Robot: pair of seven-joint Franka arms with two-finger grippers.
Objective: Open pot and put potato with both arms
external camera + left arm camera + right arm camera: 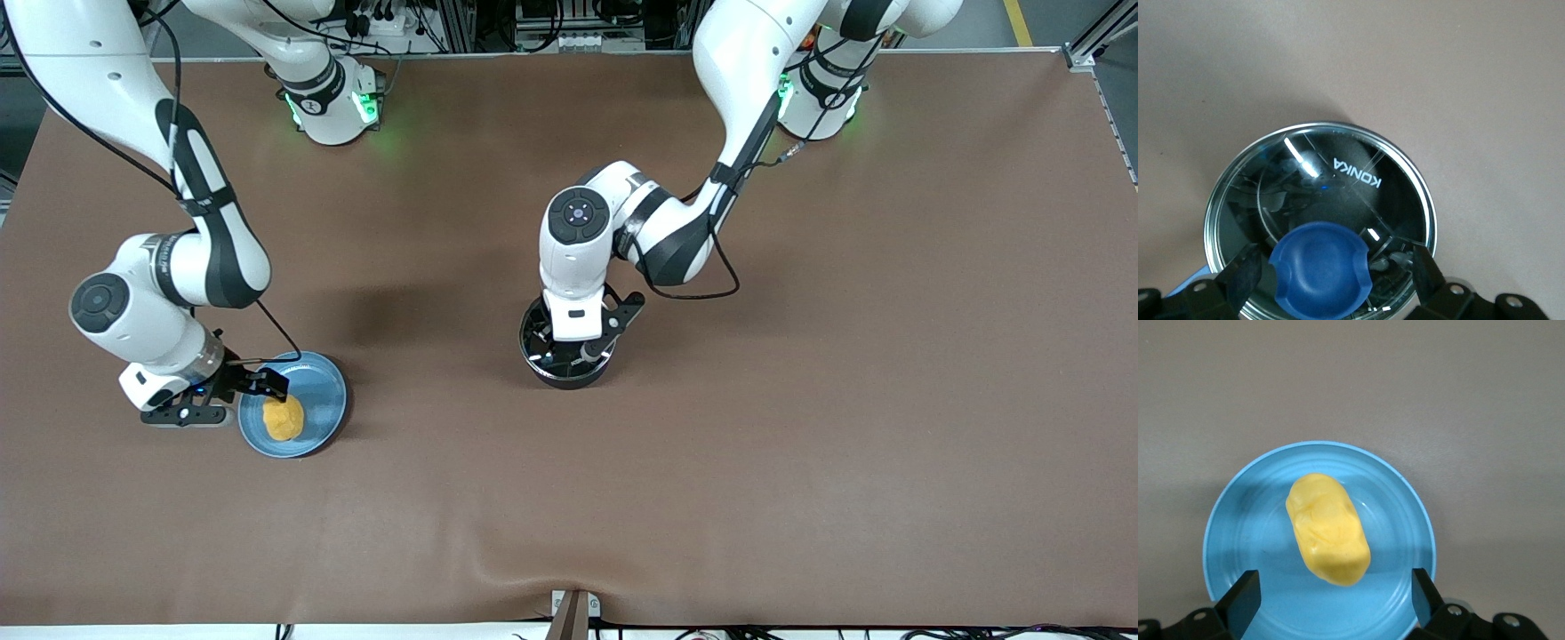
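Observation:
The black pot (537, 363) stands mid-table with its glass lid (1338, 180) on. The lid's blue knob (1319, 270) lies between the open fingers (1245, 273) of my left gripper (578, 354), which is low over the lid (1336, 272). A bit of the blue handle (1195, 277) shows at the rim. The yellow potato (284, 418) lies on a light-blue plate (324, 391) toward the right arm's end of the table. My right gripper (244, 391) is open and empty over the plate's edge. In the right wrist view the potato (1328, 528) lies just ahead of that gripper (1335, 597).
The table is covered by a brown cloth (800, 400). The plate's bare bottom (1251, 520) surrounds the potato. The arms' bases stand along the table's edge farthest from the front camera.

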